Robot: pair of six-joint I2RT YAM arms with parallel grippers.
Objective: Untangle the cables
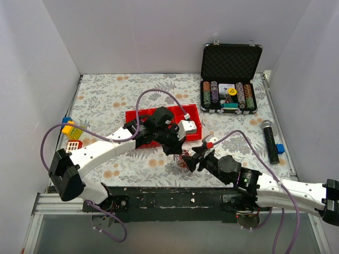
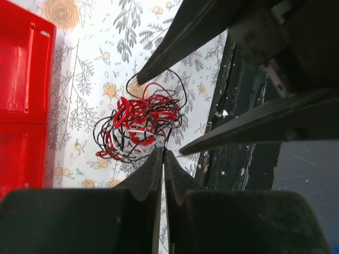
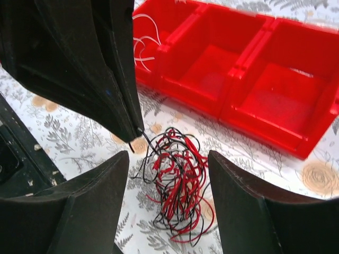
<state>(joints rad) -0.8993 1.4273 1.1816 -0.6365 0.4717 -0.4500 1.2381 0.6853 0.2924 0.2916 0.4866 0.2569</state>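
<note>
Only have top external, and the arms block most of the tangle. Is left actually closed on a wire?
Observer: Yes. In the left wrist view, the left gripper has its jaws shut on the cables, pinching a black one at the pile's edge.
Operator: And right?
Observer: The right gripper has its jaws open, with the pile lying between them and nothing gripped.
Operator: Anything in the bins?
Observer: The right wrist view shows white wires in an end compartment of the red tray.
</note>
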